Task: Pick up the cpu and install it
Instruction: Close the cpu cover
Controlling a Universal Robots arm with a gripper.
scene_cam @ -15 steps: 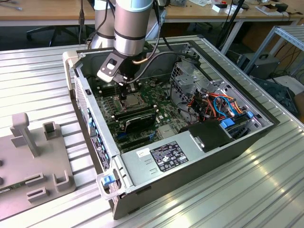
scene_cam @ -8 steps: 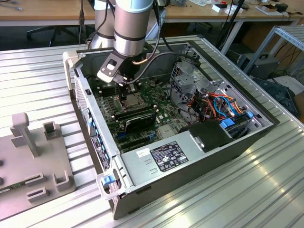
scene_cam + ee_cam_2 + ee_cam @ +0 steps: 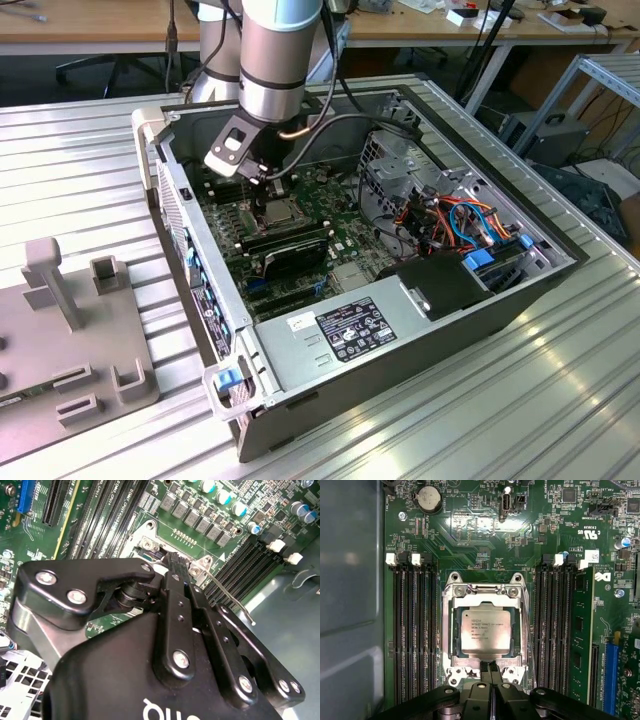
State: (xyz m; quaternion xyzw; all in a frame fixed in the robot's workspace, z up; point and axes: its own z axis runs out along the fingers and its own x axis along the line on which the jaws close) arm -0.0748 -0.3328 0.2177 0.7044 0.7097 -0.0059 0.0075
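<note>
The cpu [image 3: 485, 629] sat in the socket [image 3: 451, 647], left of centre in the exterior view. The gripper [image 3: 490, 669] hovered at the socket's edge, fingers pinched together, empty. Placement looked done; lever latching, couldn't tell.

Your open case [image 3: 420, 362] sits on the slatted table [image 3: 560, 400], a grey fixture [image 3: 60, 330] beside it. Its motherboard [image 3: 470, 540] carries black memory slots [image 3: 415, 630].

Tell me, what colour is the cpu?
The cpu is silver-grey, clearest in the first wrist view.
</note>
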